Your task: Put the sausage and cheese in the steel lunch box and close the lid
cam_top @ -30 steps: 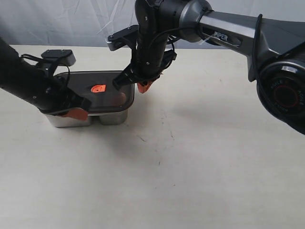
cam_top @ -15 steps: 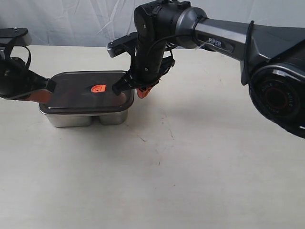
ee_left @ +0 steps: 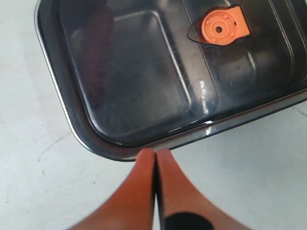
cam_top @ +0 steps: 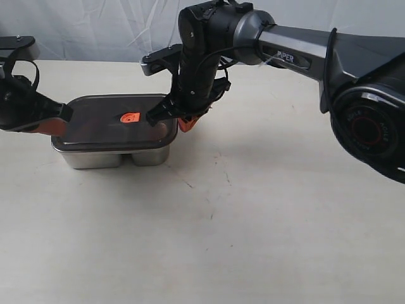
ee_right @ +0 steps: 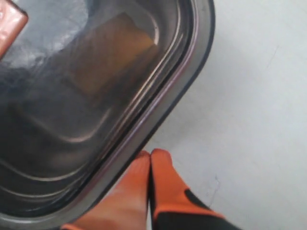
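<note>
**Q:** Orange fingers (ee_left: pixel 139 184), status?
**A:** Both clenched, empty. My right gripper (ee_right: pixel 150 155) sits at the lid's (cam_top: pixel 95 120) 3 o'clock edge, my left gripper (ee_left: pixel 155 154) at 9. Beneath the lid, the cheese (ee_right: pixel 108 50) lies in the steel lunch box (cam_top: pixel 95 158). Likely step: seating the lid. Next: press evenly.

Steel lunch box (cam_top: pixel 95 159): shiny, rounded corners, 2 compartments, set flat on table (cam_top: pixel 253 221). Lid (cam_top: pixel 95 120): dark smoky translucent, laid level on box, fully covering it; orange valve (cam_top: pixel 130 118) at centre. Cheese (ee_right: pixel 108 55) dimly seen through lid, in 1 compartment. Sausage (ee_left: pixel 98 48) seen as dark red blur in the other.
</note>
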`<move>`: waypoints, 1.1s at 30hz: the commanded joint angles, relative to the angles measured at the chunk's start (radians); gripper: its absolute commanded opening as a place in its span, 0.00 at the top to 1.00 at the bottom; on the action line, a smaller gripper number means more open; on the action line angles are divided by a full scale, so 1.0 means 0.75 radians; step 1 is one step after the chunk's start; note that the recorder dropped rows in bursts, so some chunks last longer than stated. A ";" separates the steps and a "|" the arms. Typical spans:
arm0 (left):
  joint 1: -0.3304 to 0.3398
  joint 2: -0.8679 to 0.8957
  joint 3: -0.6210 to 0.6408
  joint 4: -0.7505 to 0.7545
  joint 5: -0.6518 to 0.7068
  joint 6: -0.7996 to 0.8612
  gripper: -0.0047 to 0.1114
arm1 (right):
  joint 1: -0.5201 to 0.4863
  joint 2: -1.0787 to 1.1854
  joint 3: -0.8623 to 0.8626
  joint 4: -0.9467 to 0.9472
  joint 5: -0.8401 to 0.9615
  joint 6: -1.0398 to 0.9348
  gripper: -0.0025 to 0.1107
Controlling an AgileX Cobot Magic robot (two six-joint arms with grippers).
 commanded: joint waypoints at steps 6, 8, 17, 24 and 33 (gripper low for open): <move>0.006 -0.011 -0.005 -0.006 -0.012 -0.007 0.96 | -0.002 -0.006 -0.007 0.043 -0.046 -0.034 0.99; 0.006 -0.011 -0.005 -0.006 -0.012 -0.007 0.96 | -0.002 -0.005 -0.007 0.043 -0.058 -0.034 0.99; 0.006 -0.011 -0.005 0.003 -0.012 -0.007 0.96 | -0.002 -0.005 -0.007 0.043 -0.112 -0.061 0.99; 0.006 -0.011 -0.005 0.003 -0.012 -0.007 0.96 | -0.002 -0.005 -0.007 0.019 -0.101 -0.076 0.99; 0.006 -0.011 -0.005 0.005 -0.046 -0.007 0.96 | -0.005 -0.024 -0.007 -0.340 -0.012 0.127 0.99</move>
